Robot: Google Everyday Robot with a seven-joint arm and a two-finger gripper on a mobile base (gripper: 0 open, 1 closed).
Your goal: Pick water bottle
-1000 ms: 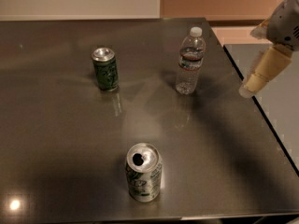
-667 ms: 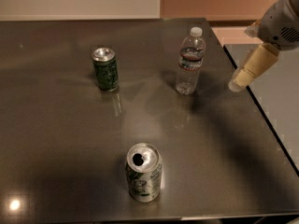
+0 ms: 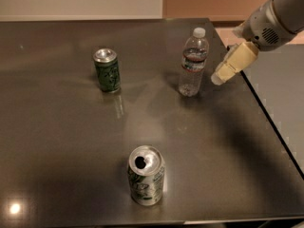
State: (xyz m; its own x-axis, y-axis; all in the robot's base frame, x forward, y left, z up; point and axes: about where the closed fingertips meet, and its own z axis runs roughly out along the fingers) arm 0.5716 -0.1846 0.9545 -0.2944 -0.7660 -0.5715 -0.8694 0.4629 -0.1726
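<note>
The water bottle (image 3: 193,61) is a small clear ribbed plastic bottle with a white cap and a label band. It stands upright on the dark table (image 3: 66,127), right of centre towards the back. My gripper (image 3: 219,77) comes in from the upper right on a grey arm, its cream-coloured tip just to the right of the bottle at mid height, a short gap away and holding nothing.
A green can (image 3: 107,70) stands upright at the back left of the bottle. A silver-white can (image 3: 146,175) with an opened top stands near the front edge. The table's right edge (image 3: 266,113) runs close behind the gripper.
My gripper has moved left towards the bottle, from beyond the table's right edge to close beside it. The bottle and both cans have not moved.
</note>
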